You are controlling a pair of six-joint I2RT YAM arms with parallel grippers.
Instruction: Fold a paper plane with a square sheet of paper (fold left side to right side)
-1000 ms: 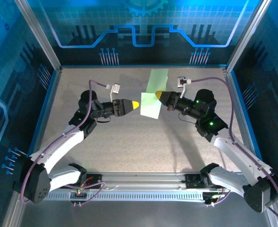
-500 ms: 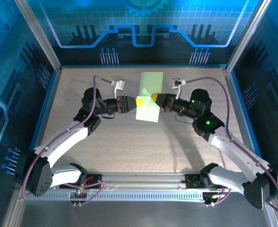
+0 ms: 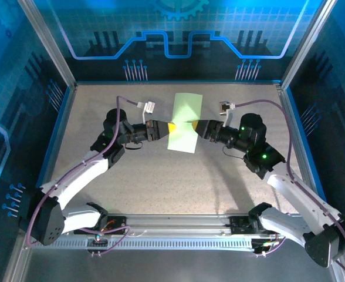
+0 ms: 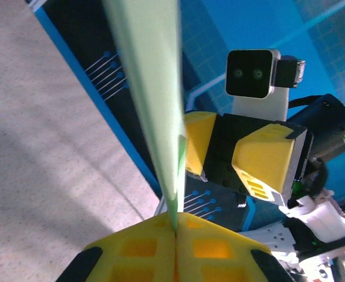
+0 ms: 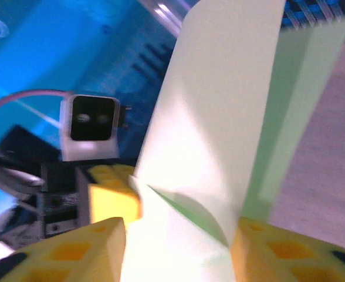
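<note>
**Pinch on lifted sheet: left clamped, right spread**

Left gripper [image 4: 175, 232] is pressing its yellow fingers together on the edge of the square sheet of paper [image 3: 185, 111]. The sheet is therefore being held roughly level above the table [image 3: 161, 182] rather than lying on it. Right gripper [image 5: 178, 249] is facing it from the opposite side with its fingers spread. The paper is passing through that gap without being clamped.

Judgement: one arm is carrying the sheet so the other is free to take a fresh hold for the left-to-right fold.

- **Overhead camera:** it is showing the two grippers meeting nose to nose at the sheet's middle. The sheet is reading as a narrow pale green strip over the table's centre, running toward the far side.
- **Left wrist camera:** it is giving the sheet edge-on as a thin blade, which is confirming the pinch line.
- **Right wrist camera:** it is adding two layers curling apart. The paper is looking doubled over, though whether a crease is pressed sharp I cannot tell.
</note>
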